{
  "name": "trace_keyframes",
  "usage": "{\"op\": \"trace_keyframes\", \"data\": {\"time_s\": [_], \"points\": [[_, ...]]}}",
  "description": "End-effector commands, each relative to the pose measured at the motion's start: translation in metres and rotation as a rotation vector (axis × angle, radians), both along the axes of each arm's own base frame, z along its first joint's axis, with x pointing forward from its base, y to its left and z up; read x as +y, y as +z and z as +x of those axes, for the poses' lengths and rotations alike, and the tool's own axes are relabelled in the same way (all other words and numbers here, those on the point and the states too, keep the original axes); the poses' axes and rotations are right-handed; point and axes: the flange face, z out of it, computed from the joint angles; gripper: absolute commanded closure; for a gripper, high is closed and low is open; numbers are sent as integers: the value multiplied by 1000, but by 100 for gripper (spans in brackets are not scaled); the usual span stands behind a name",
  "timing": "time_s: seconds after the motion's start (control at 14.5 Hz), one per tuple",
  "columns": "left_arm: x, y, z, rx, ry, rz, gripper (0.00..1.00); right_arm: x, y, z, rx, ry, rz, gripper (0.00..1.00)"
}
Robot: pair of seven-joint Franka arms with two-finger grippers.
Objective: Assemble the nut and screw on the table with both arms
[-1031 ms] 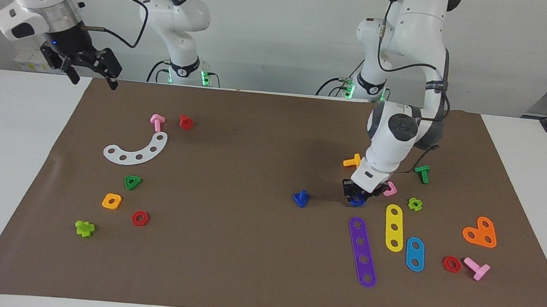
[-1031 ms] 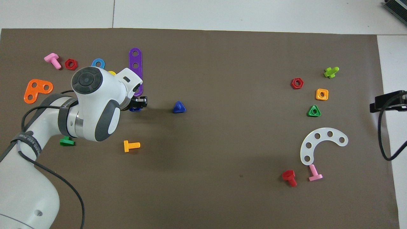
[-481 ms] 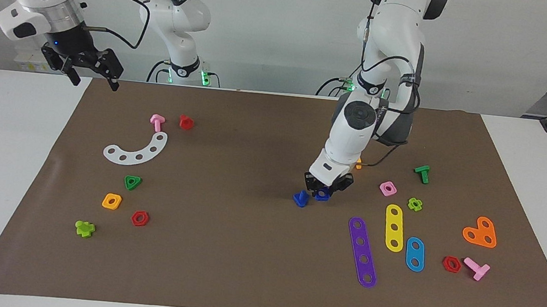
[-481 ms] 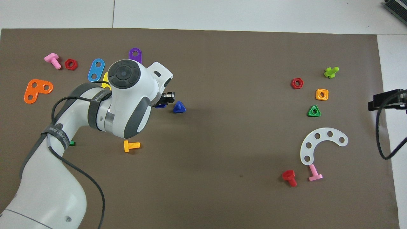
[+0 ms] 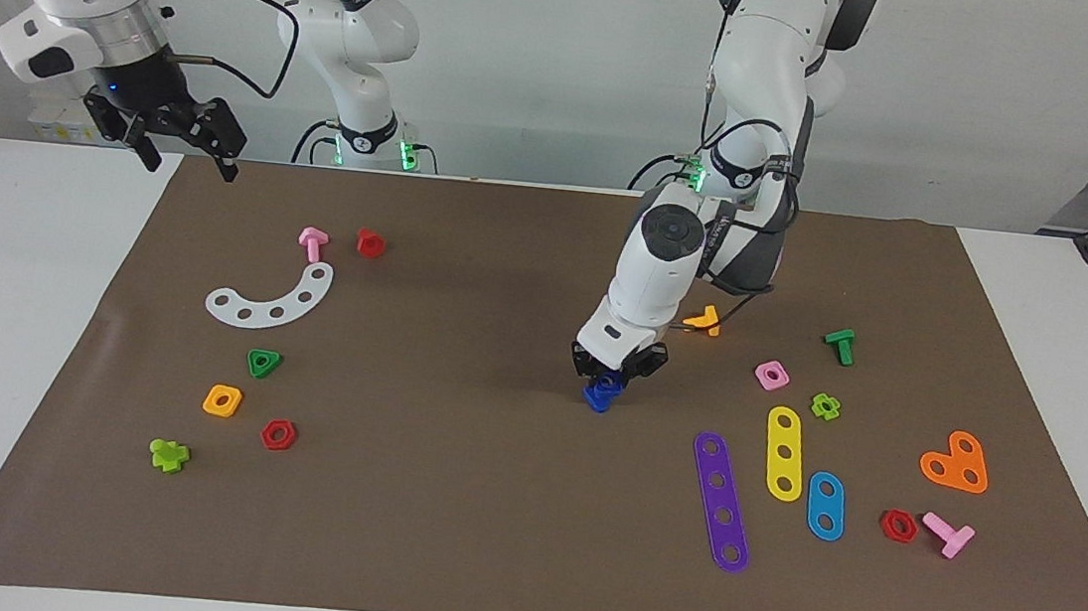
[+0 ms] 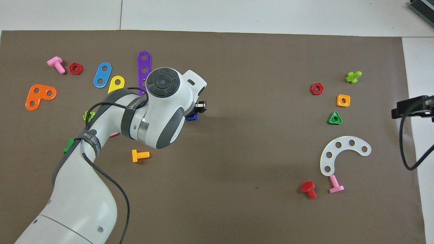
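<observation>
My left gripper (image 5: 614, 370) is shut on the dark-blue nut (image 5: 609, 383) and holds it low over the brown mat (image 5: 444, 515) on the table. The nut is right on top of the dark-blue screw (image 5: 597, 400), which stands on the mat with its stem up. I cannot tell whether the two touch. In the overhead view the left arm's wrist (image 6: 162, 108) covers both, and only a sliver of dark blue shows at its edge. My right gripper (image 5: 185, 143) hangs open with nothing in it, over the mat's edge at the right arm's end, and waits.
An orange bolt (image 5: 704, 319), a pink square nut (image 5: 772, 374), a green bolt (image 5: 840, 345) and purple (image 5: 721, 502), yellow (image 5: 784, 452) and blue (image 5: 825, 505) strips lie toward the left arm's end. A white curved strip (image 5: 272, 297) and several small nuts lie toward the right arm's end.
My left gripper carried the blue nut sideways along the mat, away from the pink nut, until it stood over the blue screw. The right arm has hardly moved.
</observation>
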Motion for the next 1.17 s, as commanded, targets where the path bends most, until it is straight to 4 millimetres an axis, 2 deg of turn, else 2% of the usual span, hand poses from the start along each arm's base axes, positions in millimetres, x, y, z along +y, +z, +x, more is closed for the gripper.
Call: {"op": "trace_keyframes", "data": {"time_s": [0.0, 0.55, 0.69, 0.76, 0.83, 0.89, 0.96, 1.1], "points": [[-3, -3, 1, 24, 13, 7, 82, -3, -1, -3, -14, 28, -21, 0], [0, -30, -10, 3, 16, 3, 83, -5, -3, -4, -8, 25, -20, 0], [0, -32, -11, 2, 17, 3, 82, -5, -3, -3, -10, 25, -20, 0], [-1, -31, -11, 0, 15, 2, 73, -5, -3, -3, -10, 25, -20, 0], [-1, -30, -11, -2, 14, 3, 42, -5, -3, -3, -10, 25, -20, 0], [-1, -29, -10, -5, 14, 3, 18, -5, -3, -3, -10, 25, -20, 0], [-1, -27, -9, -7, 13, 3, 0, -5, -4, -3, -7, 25, -20, 0], [0, -20, -5, -10, 14, 1, 0, -5, -4, -4, -7, 22, -18, 0]]}}
